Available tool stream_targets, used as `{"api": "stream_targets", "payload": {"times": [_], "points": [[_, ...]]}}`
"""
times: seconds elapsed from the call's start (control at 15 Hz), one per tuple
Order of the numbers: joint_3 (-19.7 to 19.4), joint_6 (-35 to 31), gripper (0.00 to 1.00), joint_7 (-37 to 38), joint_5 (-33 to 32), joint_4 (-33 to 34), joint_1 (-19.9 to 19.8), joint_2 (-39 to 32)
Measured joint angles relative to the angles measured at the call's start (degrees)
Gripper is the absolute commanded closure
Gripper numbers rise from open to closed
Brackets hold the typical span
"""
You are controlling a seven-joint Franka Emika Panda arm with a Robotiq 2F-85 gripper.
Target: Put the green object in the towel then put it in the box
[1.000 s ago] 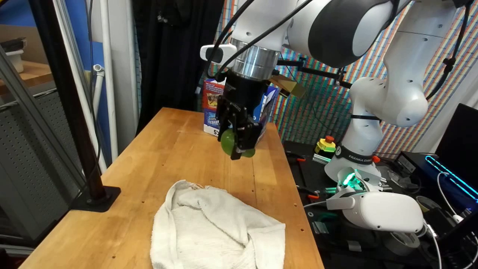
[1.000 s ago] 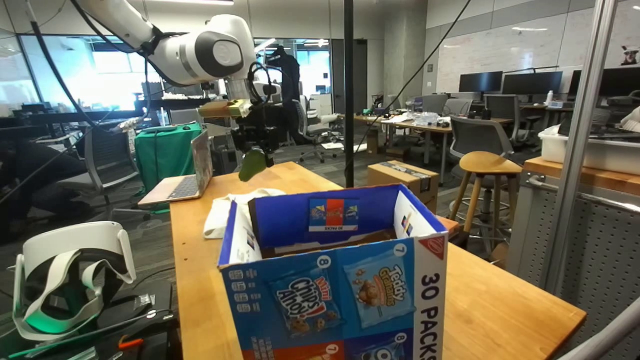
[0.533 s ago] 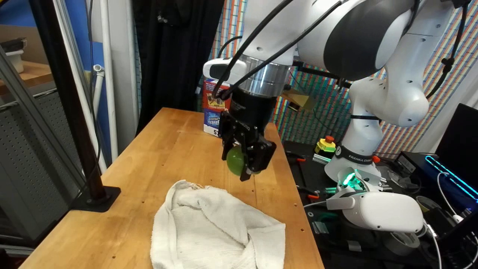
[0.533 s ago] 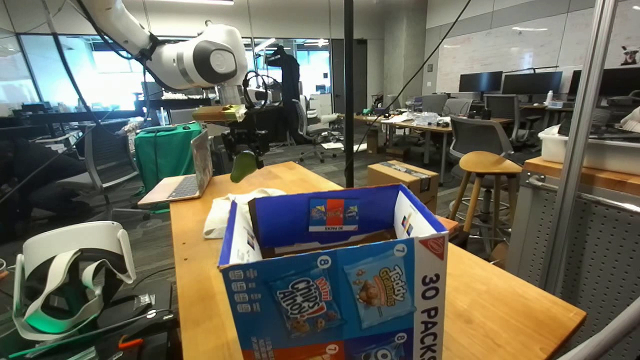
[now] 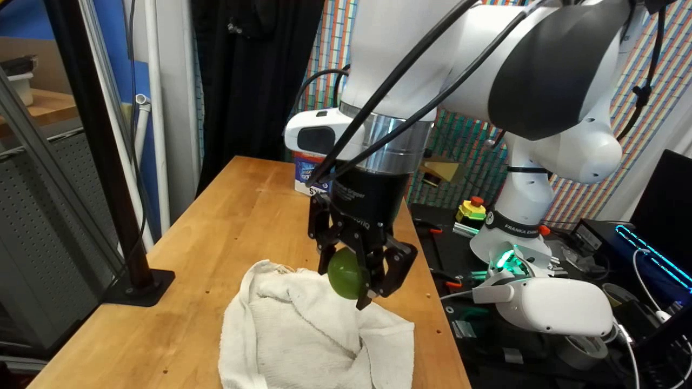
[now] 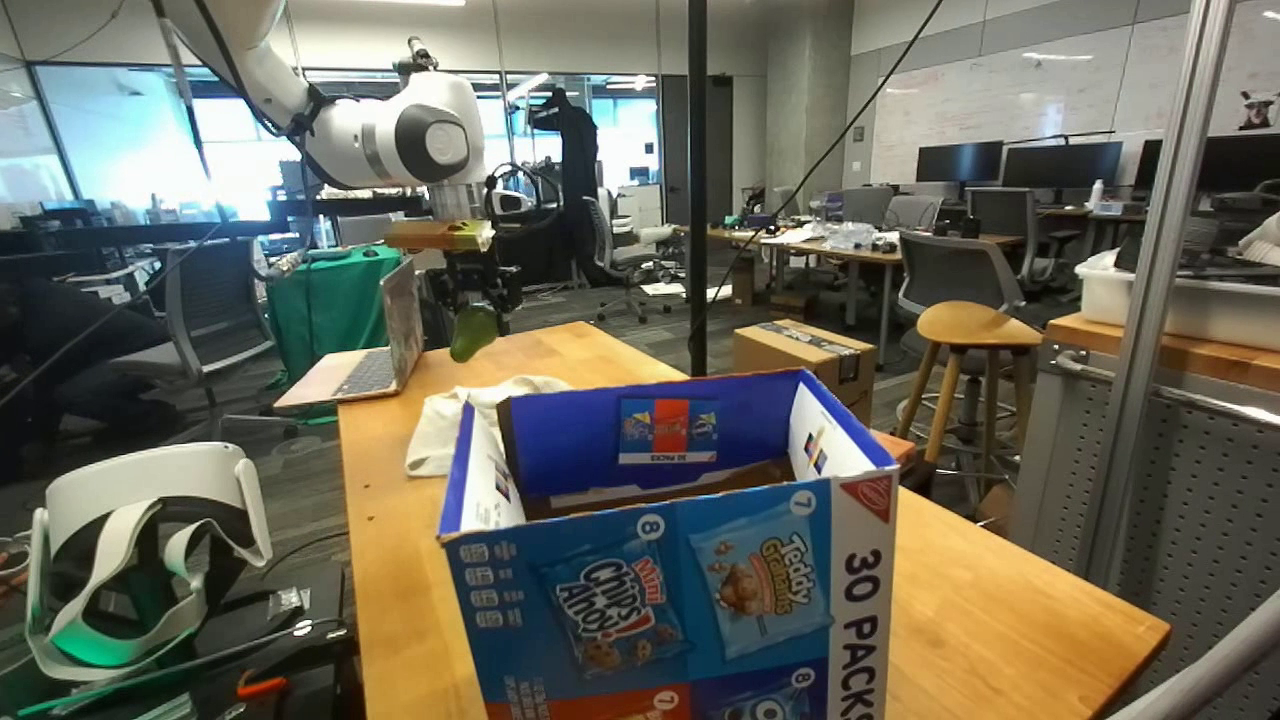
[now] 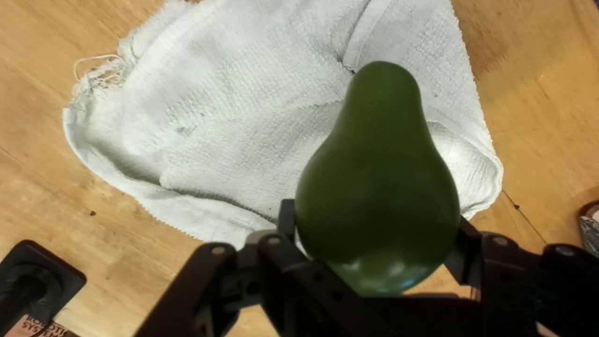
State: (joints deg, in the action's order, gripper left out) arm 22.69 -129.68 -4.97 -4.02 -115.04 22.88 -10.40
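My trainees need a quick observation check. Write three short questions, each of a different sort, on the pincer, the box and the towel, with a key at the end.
1. Fill in the missing word: a printed bag on the side of the box reads "Mini Chips ____!"

2. Multiple choice: what does the pincer hold between its fingers?
A) a laptop
B) the green object
C) a stool

3. True or false: the towel lies on the wooden table, outside the box.

Key:
1. Ahoy
2. B
3. True
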Motion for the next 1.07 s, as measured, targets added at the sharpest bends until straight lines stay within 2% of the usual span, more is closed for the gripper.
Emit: {"api": "stream_targets", "payload": {"times": [0.4,1.07], "points": [[-0.3,2.9,0.54,-4.7,0.0,5.6,-0.1,-6.9],[-1.1,13.8,0.54,-5.4,-3.7,17.1,2.5,-18.0]]}}
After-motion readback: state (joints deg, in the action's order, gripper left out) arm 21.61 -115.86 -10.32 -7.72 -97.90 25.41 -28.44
